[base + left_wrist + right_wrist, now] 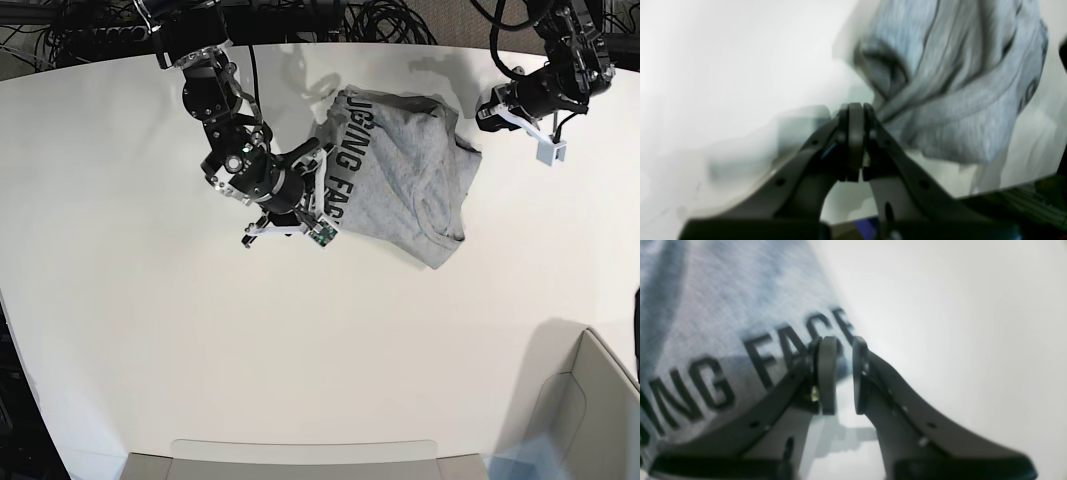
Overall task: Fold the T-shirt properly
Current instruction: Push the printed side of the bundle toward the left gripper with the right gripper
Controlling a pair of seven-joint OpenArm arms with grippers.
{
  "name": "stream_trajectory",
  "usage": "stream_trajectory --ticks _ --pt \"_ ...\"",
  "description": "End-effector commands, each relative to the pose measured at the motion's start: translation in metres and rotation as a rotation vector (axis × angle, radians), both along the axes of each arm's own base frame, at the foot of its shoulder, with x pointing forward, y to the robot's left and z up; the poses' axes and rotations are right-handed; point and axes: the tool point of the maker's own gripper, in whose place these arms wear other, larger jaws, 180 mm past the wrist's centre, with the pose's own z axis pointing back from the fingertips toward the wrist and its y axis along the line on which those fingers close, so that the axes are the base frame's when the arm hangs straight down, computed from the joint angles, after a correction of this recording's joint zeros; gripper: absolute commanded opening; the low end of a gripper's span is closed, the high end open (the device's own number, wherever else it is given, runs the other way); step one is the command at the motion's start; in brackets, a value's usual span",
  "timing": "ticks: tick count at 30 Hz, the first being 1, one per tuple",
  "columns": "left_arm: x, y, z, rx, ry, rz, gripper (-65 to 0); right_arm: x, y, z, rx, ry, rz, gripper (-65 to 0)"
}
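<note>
The right wrist view shows the right gripper parted beside the T-shirt; the left gripper is closed, empty.

You have a white table – on it lies only the grey T-shirt, crumpled, lettering up, near the far edge.

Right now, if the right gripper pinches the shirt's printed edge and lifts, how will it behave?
The shirt is probably floppy: it lies rumpled in soft folds, so it would drape and sag. It looks light for its size. On the smooth white table it would likely slide and bunch when pushed.
</note>
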Motion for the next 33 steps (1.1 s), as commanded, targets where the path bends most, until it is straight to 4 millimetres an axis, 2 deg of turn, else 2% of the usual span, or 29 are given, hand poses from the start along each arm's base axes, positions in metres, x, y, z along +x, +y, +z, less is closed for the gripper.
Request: stream_trajectory --ticks 1,7,13,15,18,21,25,30,33 --pt "0.008 -0.006 0.012 0.007 -0.042 -0.042 -65.0 0.014 0.010 0.013 0.042 -0.040 -0.008 -55.5" --pt "-0.002 -0.052 0.014 -0.011 -0.034 -0.219 -65.0 0.024 0.023 -0.020 0.041 0.053 -0.007 -55.5" --pt "-0.003 -0.050 0.012 0.000 -0.028 -0.230 -65.0 0.025 0.052 -0.033 0.109 0.099 -0.014 -55.5" --pt "-0.002 -0.044 0.013 0.017 -0.028 -0.235 -65.0 0.028 0.052 -0.041 0.107 0.126 -0.074 -55.5" --pt "-0.002 -0.040 0.014 0.029 -0.025 -0.238 -65.0 0.038 0.052 -0.043 0.148 0.146 -0.158 -55.5" --pt "-0.008 -0.032 0.013 0.057 -0.005 -0.255 -65.0 0.045 0.059 -0.038 0.264 0.186 -0.239 -55.5" --pt "-0.016 -0.026 0.010 0.071 0.019 -0.263 -65.0 0.055 0.053 -0.034 0.299 0.188 -0.320 -55.5" --pt "-0.006 -0.027 0.010 0.068 -0.023 -0.240 -65.0 0.053 0.056 0.009 0.389 0.089 -0.314 -55.5" --pt "0.018 -0.021 0.007 0.056 -0.041 -0.206 -65.0 0.042 0.043 0.036 0.419 0.010 -0.305 -55.5"
